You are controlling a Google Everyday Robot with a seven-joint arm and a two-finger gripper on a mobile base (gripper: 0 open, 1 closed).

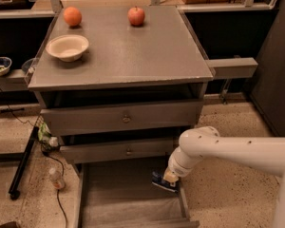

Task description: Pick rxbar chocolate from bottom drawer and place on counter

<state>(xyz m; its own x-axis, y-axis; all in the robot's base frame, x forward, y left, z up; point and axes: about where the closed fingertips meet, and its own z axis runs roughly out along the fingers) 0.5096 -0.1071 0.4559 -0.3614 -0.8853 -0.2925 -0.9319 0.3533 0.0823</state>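
Observation:
The rxbar chocolate [161, 183], a small dark blue bar, is at the right side of the open bottom drawer [116, 196], near its right wall. My gripper [169, 178] reaches down into the drawer from the right on the white arm [228, 151] and is shut on the bar's upper edge. The bar is tilted and seems lifted a little off the grey drawer floor. The counter [133, 56] is the broad grey top above the three drawers.
On the counter stand a cream bowl [67, 47], an orange [72, 16] and a red apple [136, 15]. The two upper drawers [126, 119] are slightly open. A narrow side shelf [230, 68] juts out right. A small bottle [56, 178] and cables lie on the floor left.

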